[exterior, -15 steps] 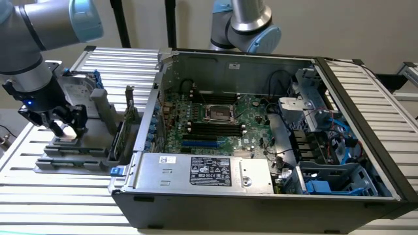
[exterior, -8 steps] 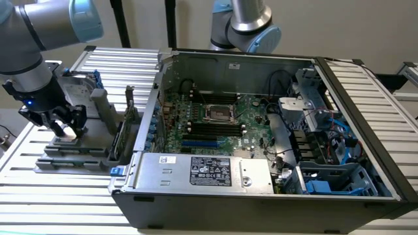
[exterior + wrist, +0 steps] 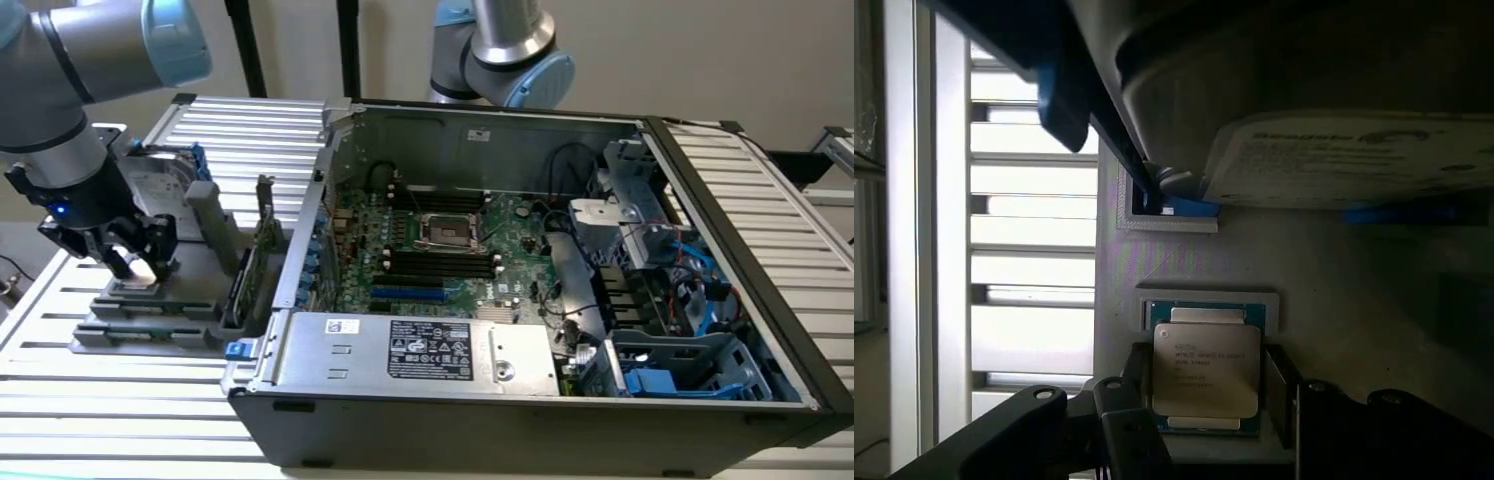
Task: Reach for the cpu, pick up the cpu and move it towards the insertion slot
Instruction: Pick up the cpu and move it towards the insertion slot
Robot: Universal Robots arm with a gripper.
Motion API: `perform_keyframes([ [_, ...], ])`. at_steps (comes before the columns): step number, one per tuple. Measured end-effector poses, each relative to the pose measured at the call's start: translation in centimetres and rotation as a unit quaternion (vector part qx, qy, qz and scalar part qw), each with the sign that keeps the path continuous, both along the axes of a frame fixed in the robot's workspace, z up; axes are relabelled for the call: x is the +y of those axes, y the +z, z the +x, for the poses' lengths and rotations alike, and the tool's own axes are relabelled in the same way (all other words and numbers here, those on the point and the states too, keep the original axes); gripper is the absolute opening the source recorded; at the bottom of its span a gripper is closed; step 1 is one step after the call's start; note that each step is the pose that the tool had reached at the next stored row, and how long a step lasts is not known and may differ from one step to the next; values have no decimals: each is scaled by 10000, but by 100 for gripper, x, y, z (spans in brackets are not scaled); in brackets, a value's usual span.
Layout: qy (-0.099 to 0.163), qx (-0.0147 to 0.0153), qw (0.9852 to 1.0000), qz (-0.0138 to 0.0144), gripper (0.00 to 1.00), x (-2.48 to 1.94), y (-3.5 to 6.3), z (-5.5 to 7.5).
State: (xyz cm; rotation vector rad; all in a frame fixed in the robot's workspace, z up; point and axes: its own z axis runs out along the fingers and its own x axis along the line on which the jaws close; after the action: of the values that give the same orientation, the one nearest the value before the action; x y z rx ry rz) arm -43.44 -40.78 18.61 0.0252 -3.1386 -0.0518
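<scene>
The cpu [image 3: 1206, 368], a flat square chip with a silver top, lies in a white-framed recess of the grey fixture [image 3: 150, 322] at the exterior view's left. My gripper [image 3: 136, 264] is down on it. In the wrist view the gripper [image 3: 1206, 392] straddles the chip, with a dark finger [image 3: 1138, 375] against one edge and the other finger against the opposite edge, no gap showing. The chip still sits level within its recess. The insertion slot [image 3: 447, 231], a shiny metal frame with a dark centre, is on the green board inside the open computer case.
An upright hard drive [image 3: 1354, 150] with blue rails stands on the fixture just beyond the chip. The case's metal wall [image 3: 304, 250] rises between fixture and board. A second arm [image 3: 505, 55] hangs behind the case. Slatted table [image 3: 120, 420] surrounds everything.
</scene>
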Motion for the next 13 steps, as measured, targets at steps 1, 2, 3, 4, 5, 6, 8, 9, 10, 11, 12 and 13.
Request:
perform_keyframes([
  [1,0,0,10000,0,55,0,5,0],
  [2,0,2,10000,-1,55,0,14,-1],
  [3,0,3,10000,-1,55,0,26,0],
  [4,0,4,10000,-1,55,0,42,-1],
  [5,0,5,10000,-1,55,-1,60,-1],
  [6,0,6,10000,-1,55,-2,83,-1],
  [8,0,7,10000,-1,55,-3,146,-1],
  [9,0,7,10000,-1,55,-4,184,-1],
  [10,0,8,10000,-1,55,-5,229,0],
  [11,0,8,10000,-1,55,-6,274,1],
  [12,0,9,10000,-1,55,-6,319,2],
  [13,0,9,10000,-1,55,-7,364,4],
])
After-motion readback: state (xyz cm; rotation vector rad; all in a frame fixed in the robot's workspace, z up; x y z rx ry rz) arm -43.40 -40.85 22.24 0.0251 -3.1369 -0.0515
